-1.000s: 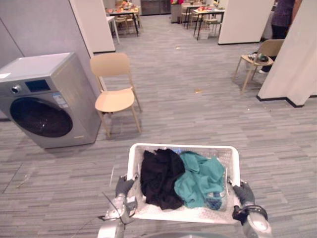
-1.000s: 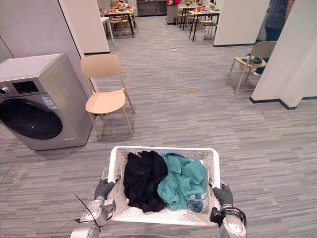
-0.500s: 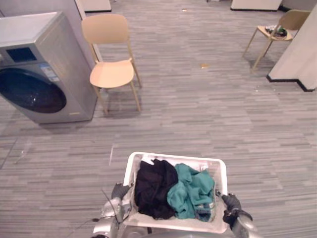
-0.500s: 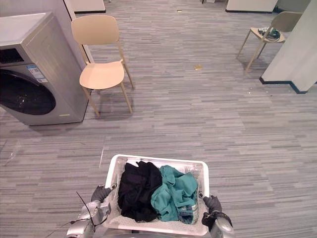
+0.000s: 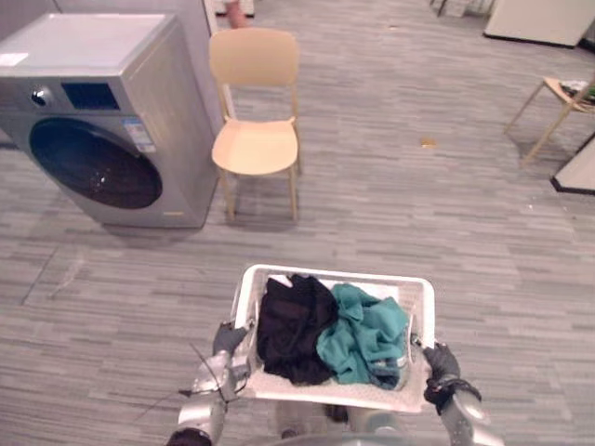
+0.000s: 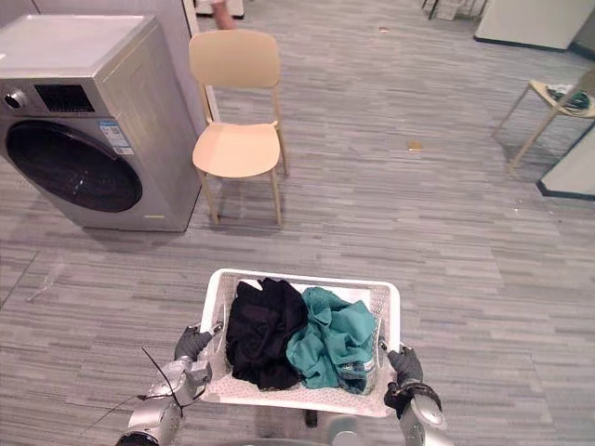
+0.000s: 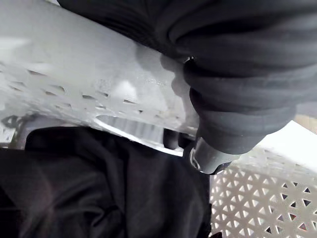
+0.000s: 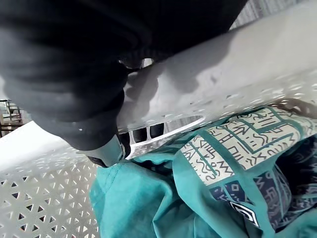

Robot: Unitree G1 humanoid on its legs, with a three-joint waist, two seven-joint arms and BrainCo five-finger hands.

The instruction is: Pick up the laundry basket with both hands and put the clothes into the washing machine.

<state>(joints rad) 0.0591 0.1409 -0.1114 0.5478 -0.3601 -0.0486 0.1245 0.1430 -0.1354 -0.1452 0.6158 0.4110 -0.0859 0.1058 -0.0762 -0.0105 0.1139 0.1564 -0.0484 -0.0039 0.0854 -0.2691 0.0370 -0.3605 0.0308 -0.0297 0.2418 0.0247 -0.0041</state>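
Left hand [image 5: 228,340] and right hand [image 5: 439,363] clench the white laundry basket [image 5: 335,275] by its handle slots.
Inside: black garment [image 5: 293,325], teal garment [image 5: 367,336] with a geometric print panel.

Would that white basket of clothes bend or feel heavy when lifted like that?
Probably stiff: the basket rim looks straight though held only at its ends by the left hand and right hand. Likely light, holding just a black garment and a teal garment.

silver-grey left hand [image 5: 229,340] left of white perforated plastic laundry basket [image 5: 335,273], black ribbed wrist cover, silver-grey rounded forearm, right hand [image 5: 439,363] right of basket, same ribbed cover, silver-tipped black fingers [image 8: 140,134]
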